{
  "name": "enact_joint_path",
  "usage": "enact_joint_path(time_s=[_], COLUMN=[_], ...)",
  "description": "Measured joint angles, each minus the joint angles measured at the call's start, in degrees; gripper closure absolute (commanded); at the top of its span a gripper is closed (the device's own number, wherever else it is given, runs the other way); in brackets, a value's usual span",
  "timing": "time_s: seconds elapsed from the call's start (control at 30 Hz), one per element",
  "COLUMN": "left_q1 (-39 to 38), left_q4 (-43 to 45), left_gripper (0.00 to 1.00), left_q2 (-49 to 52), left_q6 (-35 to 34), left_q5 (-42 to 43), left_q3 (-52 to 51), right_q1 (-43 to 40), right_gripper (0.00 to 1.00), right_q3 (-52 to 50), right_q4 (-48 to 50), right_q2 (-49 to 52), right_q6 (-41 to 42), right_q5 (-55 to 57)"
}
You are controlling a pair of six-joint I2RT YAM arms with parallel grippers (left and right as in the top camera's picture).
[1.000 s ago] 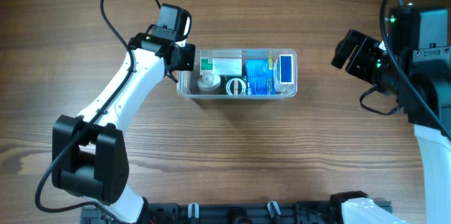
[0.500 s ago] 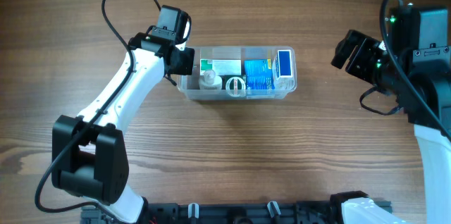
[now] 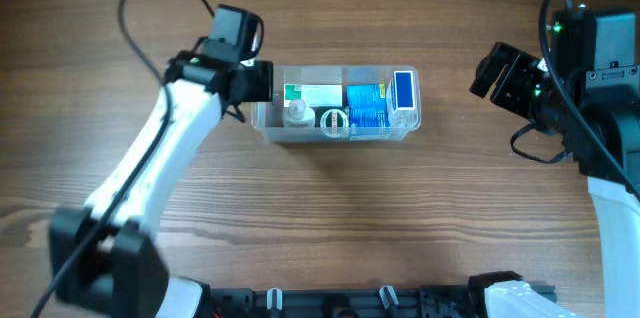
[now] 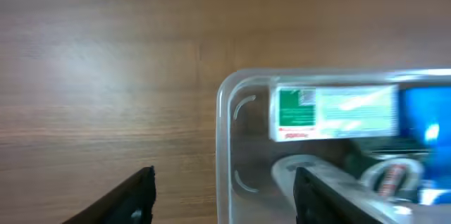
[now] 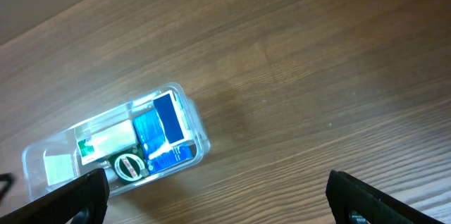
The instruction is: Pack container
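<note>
Left gripper (image 4: pixel 224 182) straddles clear rounded plastic container (image 4: pixel 222 132) wall.

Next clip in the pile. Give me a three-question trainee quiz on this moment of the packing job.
1. True or false: the container is empty.
2. Which gripper is at one end of the container? A. left gripper B. right gripper C. neither
3. Fill in: the right gripper's fingers are ___, with nothing between them.
Key: 1 false, it holds boxes; 2 A; 3 open.
</note>
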Motion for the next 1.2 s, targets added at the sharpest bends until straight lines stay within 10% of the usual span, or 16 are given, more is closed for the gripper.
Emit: enact_joint_path(time_s=[0.3,0.37,1.2], left_q1=[3.32,5.35,13.2], left_q4=[-9.86,-11.5,-18.1], left_gripper=[0.32,0.0,0.0], left_q2=[-25.24,-30.49,-47.28], left_q6=[-7.28,-8.39,-10.49], left_q5=[-8.79,-9.81,-11.67], left_q3=[0.0,0.0,0.02], right_q1=[0.0,0.0,0.0], right_gripper=[0.0,0.0,0.0], right_q3=[0.0,0.0,0.0], right_q4=[0.0,-0.02,0.0], right_q2=[0.04,0.04,0.04], right_q6=[-0.02,-0.02,-0.02], right_q5=[0.0,0.0,0.0])
